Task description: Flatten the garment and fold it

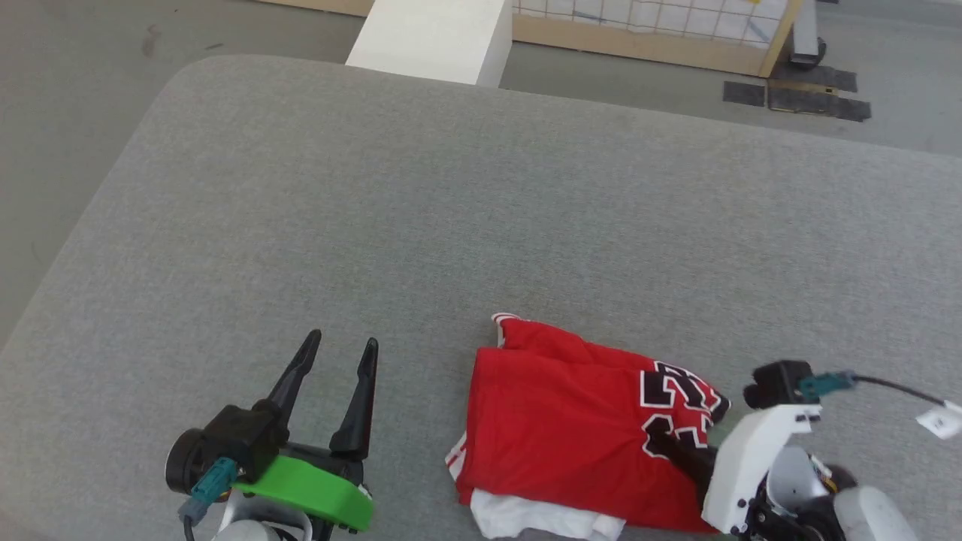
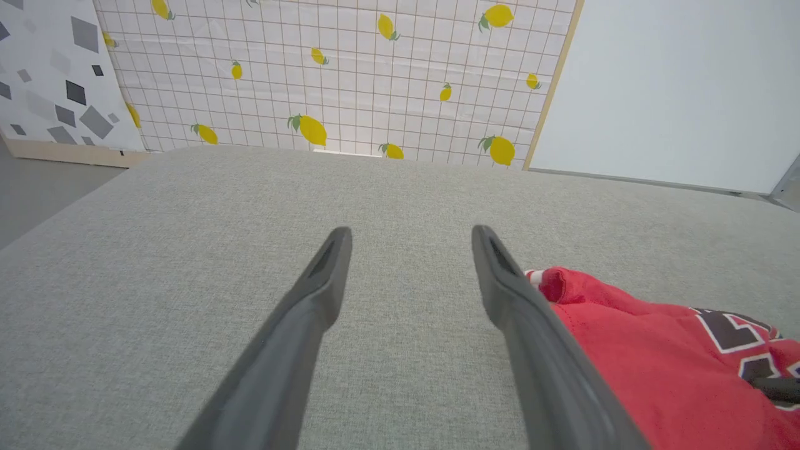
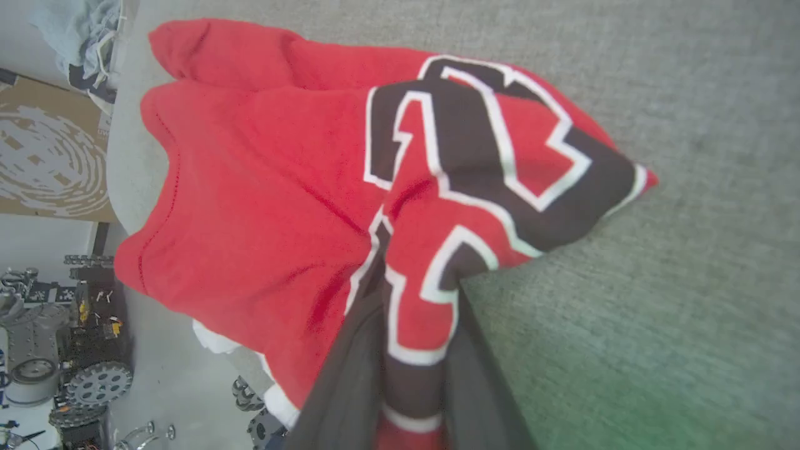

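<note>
The garment (image 1: 556, 421), a red jersey with a black, white-outlined number and a white part showing underneath, lies bunched and folded over near the front edge of the grey fabric-covered table (image 1: 451, 188). My right gripper (image 1: 680, 451) comes in from the garment's right side. In the right wrist view the right gripper (image 3: 419, 294) is shut on a fold of the garment (image 3: 262, 187) at the number. My left gripper (image 1: 342, 340) stands open above bare table, left of the garment, holding nothing. From the left wrist, the left gripper (image 2: 410, 232) has the garment (image 2: 625, 337) just to its right.
A white box (image 1: 432, 34) stands beyond the table's far edge, and a lemon-patterned panel (image 2: 350, 75) stands behind it. The table's left edge drops to grey floor (image 1: 60, 113). Machinery (image 3: 37, 350) sits on the floor beyond the table's near edge.
</note>
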Tool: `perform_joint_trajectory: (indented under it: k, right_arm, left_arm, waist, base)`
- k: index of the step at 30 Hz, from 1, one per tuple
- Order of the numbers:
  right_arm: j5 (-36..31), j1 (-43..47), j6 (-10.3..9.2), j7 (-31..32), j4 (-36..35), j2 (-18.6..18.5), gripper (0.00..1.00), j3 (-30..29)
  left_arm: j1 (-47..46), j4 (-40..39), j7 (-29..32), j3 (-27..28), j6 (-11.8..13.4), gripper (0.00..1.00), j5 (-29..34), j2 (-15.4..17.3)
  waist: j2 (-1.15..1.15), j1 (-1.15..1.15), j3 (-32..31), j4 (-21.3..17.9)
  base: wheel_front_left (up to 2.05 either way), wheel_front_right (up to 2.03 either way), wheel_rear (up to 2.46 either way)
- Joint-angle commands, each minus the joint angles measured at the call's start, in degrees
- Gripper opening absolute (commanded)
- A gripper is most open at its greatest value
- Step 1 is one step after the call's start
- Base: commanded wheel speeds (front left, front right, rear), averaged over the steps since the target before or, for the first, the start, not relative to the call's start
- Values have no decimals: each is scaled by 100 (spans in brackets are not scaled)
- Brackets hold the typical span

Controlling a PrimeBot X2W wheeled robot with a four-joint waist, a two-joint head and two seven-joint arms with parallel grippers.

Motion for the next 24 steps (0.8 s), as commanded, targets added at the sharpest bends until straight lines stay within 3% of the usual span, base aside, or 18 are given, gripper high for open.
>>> perform_joint_trajectory:
  k: [1, 6, 13, 19, 24]
  right_arm:
    - [-281, -185, 20, -83, -70, -215, 0, 149]
    - [-1164, -634, 20, -120, -391, -1018, 0, 945]
    - [-2154, -1570, 20, 287, -795, -2144, 0, 2185]
    - [-2173, -2338, 20, 512, -909, -3123, 0, 3053]
    - [-2037, -2690, 20, 410, -663, -3726, 0, 3184]
  left_arm:
    - [-60, 6, -21, -5, -22, 100, -49, -10]
    - [-3, -21, -21, 1, -22, 100, -61, -17]
    - [-66, -200, -21, 64, -22, 100, -81, -34]
    - [-298, -343, -21, -30, -22, 100, -10, 135]
    - [-595, -446, -21, -138, -22, 100, 22, 322]
  waist:
    - [0, 0, -46, -134]
    - [0, 0, -24, -620]
    - [0, 0, 228, -1679]
    - [0, 0, 582, -2449]
    - [0, 0, 955, -2798]
  base:
    - [0, 0, 0]
    - [0, 0, 0]
    - [0, 0, 0]
    - [0, 0, 0]
    - [0, 0, 0]
